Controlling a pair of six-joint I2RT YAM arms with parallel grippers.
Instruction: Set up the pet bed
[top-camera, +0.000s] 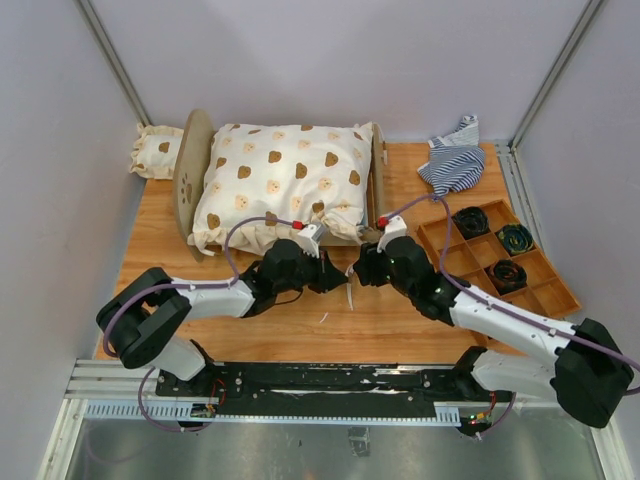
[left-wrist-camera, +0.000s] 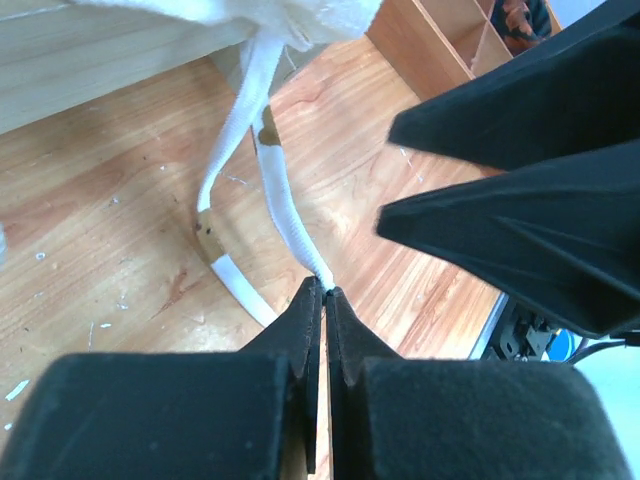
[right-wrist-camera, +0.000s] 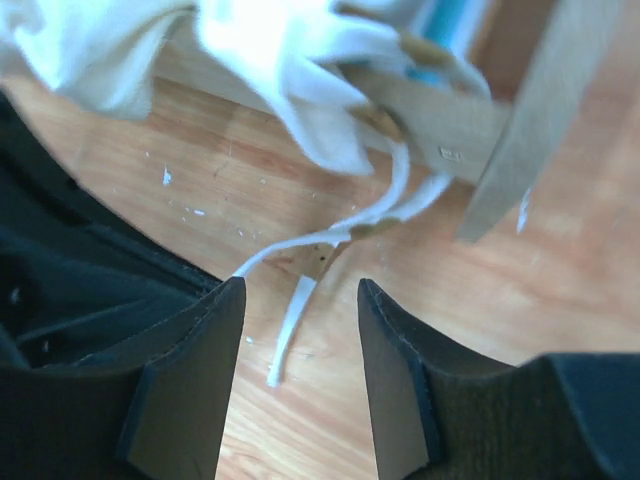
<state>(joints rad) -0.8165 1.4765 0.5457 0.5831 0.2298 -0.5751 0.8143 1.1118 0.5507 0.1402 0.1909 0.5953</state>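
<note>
Low over the counter (top-camera: 380, 335), the left claw (left-wrist-camera: 322, 292) is pinching a white tie (left-wrist-camera: 284, 214) of the bear-print cushion (top-camera: 285, 180); the right claw (right-wrist-camera: 300, 290) is hovering spread beside a loose tie (right-wrist-camera: 290, 335). Tugging hard is probably risking dragging the cushion off the pet bed (top-camera: 190, 180) at the counter's back; the compartmented tray (top-camera: 556, 292) is sitting beside the right arm

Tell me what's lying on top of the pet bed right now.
A cream bear-print cushion covers the pet bed; only its wooden end boards and part of its front rail show, its base is hidden.
</note>
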